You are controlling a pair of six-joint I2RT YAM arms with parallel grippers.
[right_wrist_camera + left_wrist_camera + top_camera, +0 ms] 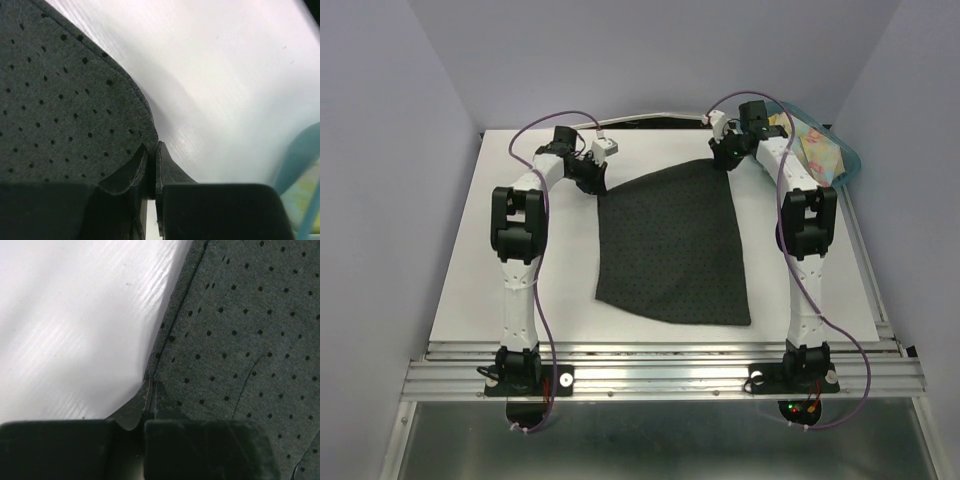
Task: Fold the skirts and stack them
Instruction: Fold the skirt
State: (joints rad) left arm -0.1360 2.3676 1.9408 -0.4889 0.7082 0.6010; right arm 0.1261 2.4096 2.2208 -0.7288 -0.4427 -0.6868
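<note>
The dark charcoal skirt (672, 245) with black dots lies spread flat in the middle of the white table. My left gripper (595, 180) is shut on its far left corner; the left wrist view shows the cloth edge (165, 335) pinched between the closed fingers (150, 390). My right gripper (722, 160) is shut on its far right corner, where the cloth (75, 100) curls into the closed fingers (152, 150). The pastel floral skirt (820, 150) lies in the teal bin at the far right.
The translucent teal bin (850, 165) stands at the table's far right corner, just beyond my right arm; its rim shows in the right wrist view (295, 155). The white table (500, 290) has bare surface left of the skirt. A metal rail runs along the near edge.
</note>
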